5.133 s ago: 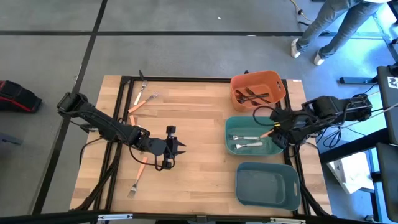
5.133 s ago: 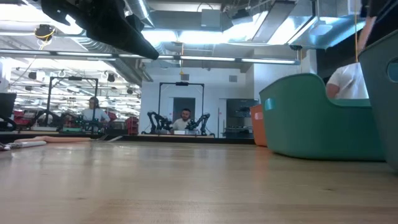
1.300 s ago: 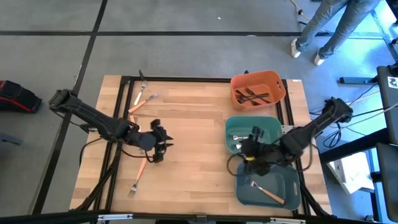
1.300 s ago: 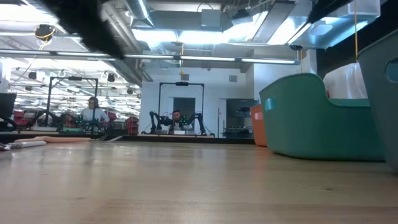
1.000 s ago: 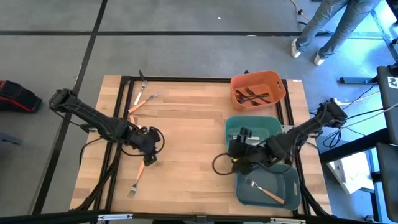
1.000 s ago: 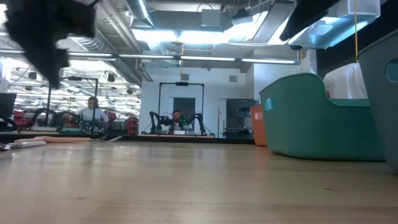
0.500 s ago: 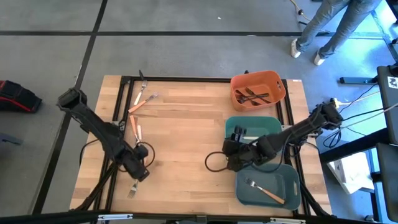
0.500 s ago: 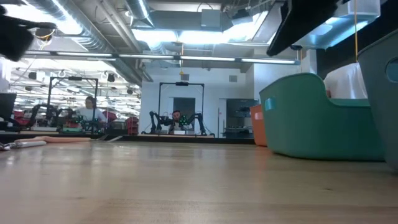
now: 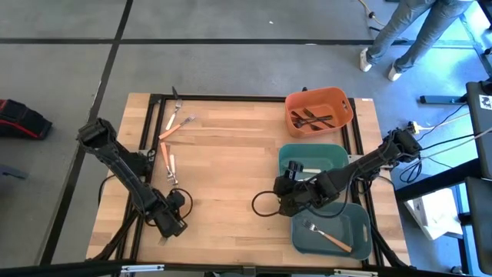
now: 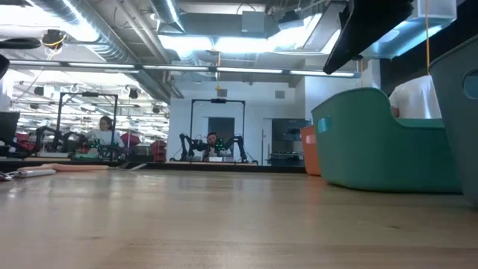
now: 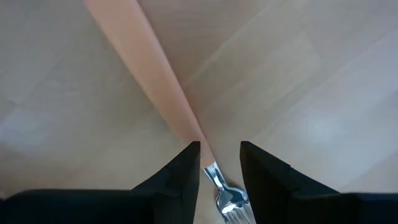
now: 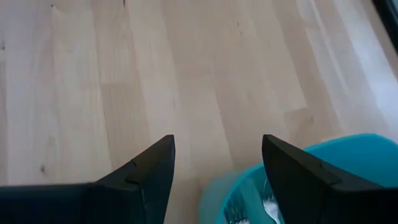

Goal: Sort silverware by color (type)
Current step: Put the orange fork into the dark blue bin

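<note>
Left gripper (image 9: 174, 221) is down at the near left of the table (image 9: 231, 161), fingers parted either side of an orange-handled fork (image 11: 158, 81), not squeezing it. Right gripper (image 9: 281, 198) hangs open and empty by the teal bin (image 9: 338, 158), above the grey-blue bin (image 9: 361, 231) holding one orange-handled fork (image 9: 327, 236). Farther back, more forks (image 9: 171, 127) lie loose, and dark ones sit in the orange bin (image 9: 342, 98).

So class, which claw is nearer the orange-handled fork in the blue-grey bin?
The right claw hovers just beside the blue-grey bin holding the fork; the left claw is far across the table.
</note>
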Controlling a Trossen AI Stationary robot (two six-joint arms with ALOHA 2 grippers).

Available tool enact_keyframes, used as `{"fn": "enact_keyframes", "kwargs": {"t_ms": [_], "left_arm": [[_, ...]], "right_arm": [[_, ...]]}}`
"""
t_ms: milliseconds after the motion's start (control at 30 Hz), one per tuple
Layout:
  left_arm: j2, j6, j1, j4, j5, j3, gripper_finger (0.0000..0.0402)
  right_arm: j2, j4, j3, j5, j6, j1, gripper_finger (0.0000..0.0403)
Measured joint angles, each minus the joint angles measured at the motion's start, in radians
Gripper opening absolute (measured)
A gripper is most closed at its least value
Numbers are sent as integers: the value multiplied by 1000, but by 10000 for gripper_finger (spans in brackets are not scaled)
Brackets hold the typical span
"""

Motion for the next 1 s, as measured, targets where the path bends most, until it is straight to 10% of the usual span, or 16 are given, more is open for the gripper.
{"fn": "enact_keyframes", "kwargs": {"t_ms": [1000], "left_arm": [[46, -92, -34, -75, 1, 77, 110]], "right_arm": [[5, 42, 0, -56, -4, -1, 227]]}}
